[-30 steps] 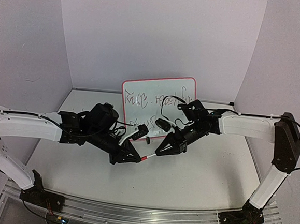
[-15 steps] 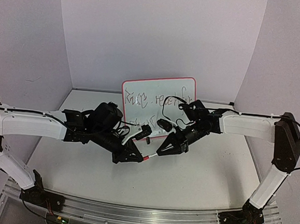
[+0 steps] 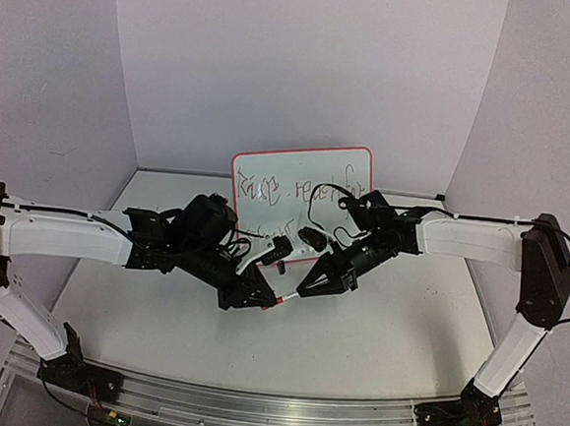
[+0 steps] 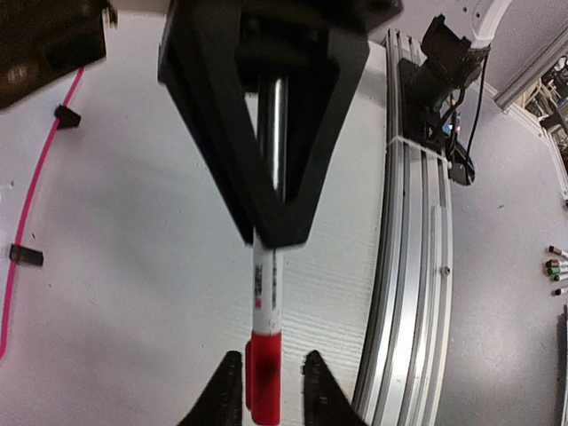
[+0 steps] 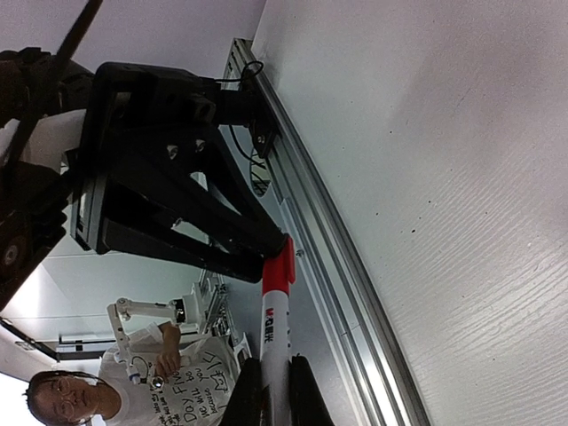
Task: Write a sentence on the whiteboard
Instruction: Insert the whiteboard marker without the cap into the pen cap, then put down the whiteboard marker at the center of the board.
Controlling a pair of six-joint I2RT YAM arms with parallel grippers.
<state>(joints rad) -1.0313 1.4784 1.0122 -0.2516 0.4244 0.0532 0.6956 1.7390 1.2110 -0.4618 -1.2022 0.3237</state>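
Note:
The whiteboard (image 3: 302, 180) stands upright at the back of the table, and the sentence (image 3: 285, 188) runs across it as dark scrawl in two lines. In front of it, a white marker (image 3: 282, 298) with a red cap (image 4: 264, 377) hangs level between the two grippers. My right gripper (image 5: 275, 362) is shut on the marker's white barrel (image 5: 273, 319). My left gripper (image 4: 272, 357) straddles the red cap. One finger sits against the cap and a narrow gap shows at the other. The two grippers point at each other, nearly tip to tip.
The aluminium rail (image 3: 270, 404) runs along the table's near edge, under both arm bases. White walls close in the back and sides. In the left wrist view the board's pink frame (image 4: 40, 182) and a black clip foot (image 4: 27, 256) lie at the left.
The left arm has stretched a little to the right toward the right gripper. Its jaws have eased slightly around the red cap. The right arm has hardly moved.

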